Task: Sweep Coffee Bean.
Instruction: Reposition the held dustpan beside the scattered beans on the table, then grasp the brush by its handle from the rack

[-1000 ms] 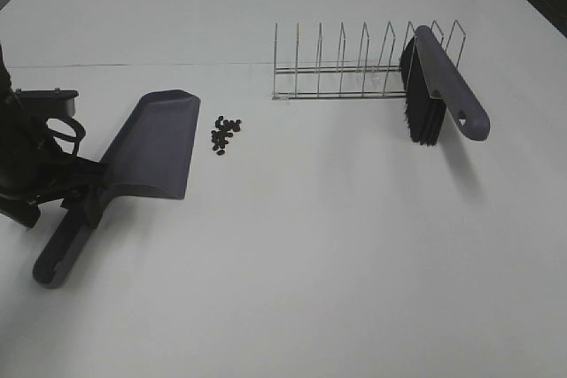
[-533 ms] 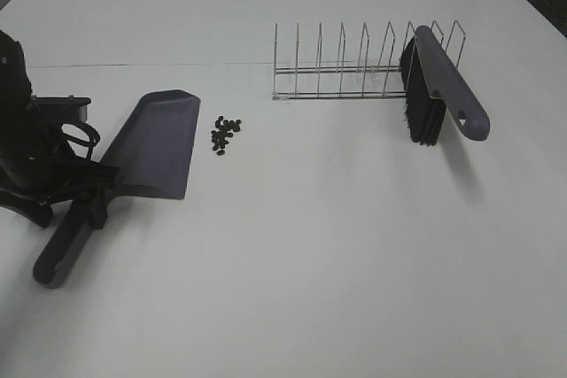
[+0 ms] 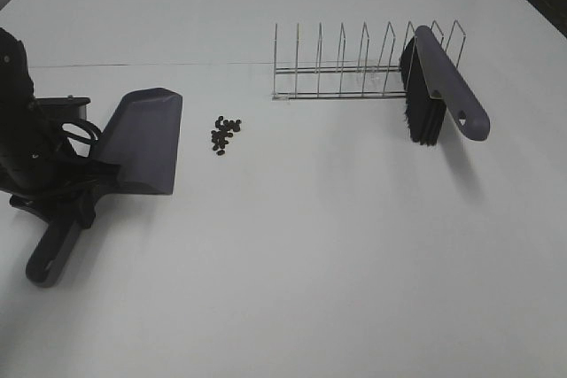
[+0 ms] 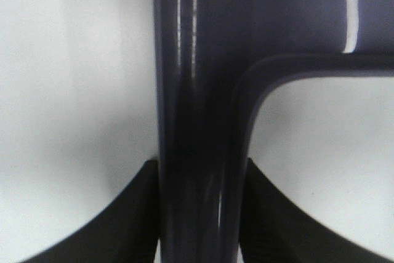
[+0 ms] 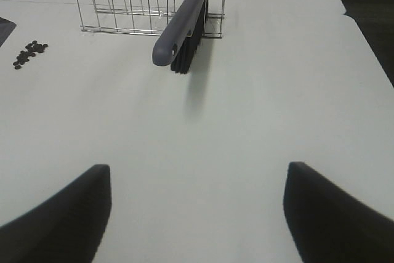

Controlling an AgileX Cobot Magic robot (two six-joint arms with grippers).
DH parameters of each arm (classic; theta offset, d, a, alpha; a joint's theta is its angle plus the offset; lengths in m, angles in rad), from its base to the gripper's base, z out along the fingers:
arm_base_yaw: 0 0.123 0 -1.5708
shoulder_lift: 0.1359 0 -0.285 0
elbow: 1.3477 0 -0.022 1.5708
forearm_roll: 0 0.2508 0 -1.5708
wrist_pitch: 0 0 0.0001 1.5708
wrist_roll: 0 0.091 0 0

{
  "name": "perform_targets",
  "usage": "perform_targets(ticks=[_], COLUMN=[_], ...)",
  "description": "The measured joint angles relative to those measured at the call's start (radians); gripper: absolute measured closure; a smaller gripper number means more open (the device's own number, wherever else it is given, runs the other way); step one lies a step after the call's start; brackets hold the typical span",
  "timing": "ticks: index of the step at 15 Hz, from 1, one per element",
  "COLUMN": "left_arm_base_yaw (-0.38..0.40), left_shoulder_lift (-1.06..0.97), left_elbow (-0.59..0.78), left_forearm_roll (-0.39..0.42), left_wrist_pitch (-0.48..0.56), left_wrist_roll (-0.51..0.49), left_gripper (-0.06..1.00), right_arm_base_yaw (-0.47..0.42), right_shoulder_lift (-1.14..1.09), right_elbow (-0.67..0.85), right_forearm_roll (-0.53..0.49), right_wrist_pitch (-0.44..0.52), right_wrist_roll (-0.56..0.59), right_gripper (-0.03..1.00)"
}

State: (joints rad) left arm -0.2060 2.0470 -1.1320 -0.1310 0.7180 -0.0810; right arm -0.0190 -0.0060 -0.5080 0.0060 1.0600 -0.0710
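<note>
Several tiny dark coffee beans (image 3: 225, 134) lie in a small cluster on the white table, also visible as coffee beans (image 5: 28, 53) in the right wrist view. A grey dustpan (image 3: 142, 139) rests to their left, its mouth facing them and its handle (image 3: 50, 248) pointing toward the table's front. My left gripper (image 3: 78, 199) is shut on the dustpan handle (image 4: 197, 152), a black finger pressed on each side. A grey brush (image 3: 447, 90) with black bristles leans in the wire rack (image 3: 345, 64). My right gripper (image 5: 197, 214) is open, hanging over bare table short of the brush (image 5: 181, 20).
The wire rack (image 5: 129, 4) stands behind the beans to the right. The table's right edge (image 5: 363, 41) drops into a dark area.
My left gripper has closed on the dustpan handle. The dustpan has swung and shifted slightly left, away from the beans. Brush, rack and beans have stayed put.
</note>
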Motion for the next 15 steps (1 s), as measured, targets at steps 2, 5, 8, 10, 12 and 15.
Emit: perform_targets(ticks=[2, 5, 8, 10, 12, 15], left_arm_base_yaw=[0.000, 0.000, 0.000, 0.000, 0.000, 0.000], left_shoulder_lift=[-0.011, -0.068, -0.137, -0.137, -0.137, -0.137], left_elbow=[0.000, 0.004, 0.004, 0.004, 0.004, 0.004], left_forearm_roll=[0.000, 0.000, 0.000, 0.000, 0.000, 0.000], left_wrist_pitch=[0.002, 0.002, 0.002, 0.006, 0.007, 0.007], left_wrist_roll=[-0.007, -0.011, -0.014, -0.014, -0.014, -0.014], left_gripper=[0.62, 0.62, 0.62, 0.62, 0.62, 0.62], right_arm_base_yaw=[0.000, 0.000, 0.000, 0.000, 0.000, 0.000], right_shoulder_lift=[0.000, 0.000, 0.001, 0.059, 0.262, 0.545], right_elbow=[0.000, 0.000, 0.000, -0.001, -0.019, -0.050], right_forearm_roll=[0.000, 0.000, 0.000, 0.000, 0.008, 0.043], right_wrist_pitch=[0.000, 0.000, 0.000, -0.008, -0.184, -0.398], right_wrist_roll=[0.000, 0.000, 0.000, 0.000, 0.000, 0.000], right_gripper=[0.31, 0.31, 0.31, 0.31, 0.31, 0.31])
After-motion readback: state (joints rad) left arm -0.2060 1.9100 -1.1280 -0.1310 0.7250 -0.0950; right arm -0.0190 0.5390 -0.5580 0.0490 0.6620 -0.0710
